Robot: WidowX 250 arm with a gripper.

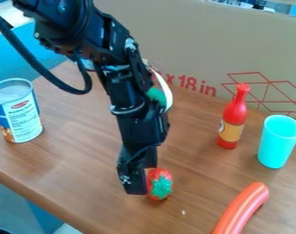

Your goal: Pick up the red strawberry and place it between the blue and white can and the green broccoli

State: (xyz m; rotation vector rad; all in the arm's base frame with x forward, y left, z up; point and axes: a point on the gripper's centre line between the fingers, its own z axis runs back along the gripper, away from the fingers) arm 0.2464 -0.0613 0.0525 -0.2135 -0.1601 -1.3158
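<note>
A red toy strawberry (160,183) with a green leafy cap lies on the wooden counter (83,173), near the middle of the scene. Right against its left side, as seen here, is the tip of the black gripper (139,183), pointing down. The gripper covers part of the strawberry's left edge, and whether it is open, closed or clamped on the strawberry cannot be told from this angle. The arm (117,59) slants in from the far left, its upper part cut off, with a black cable (44,73) looping beside it.

Behind the arm, something white and green (167,93) is mostly hidden; its shape is hard to make out. To the near right, an orange-red, sausage-like piece (243,208) is cut off at the near edge. Farther right stand a red bottle (234,116) with a yellowish label, its dark mark partly turned away, and a turquoise cup (278,141). On the left, an upright can (19,112) carries a blue and white label with a red emblem and small text. Red lettering and line drawings mark the cardboard (193,41) at the far side, partly blocked by the arm.
</note>
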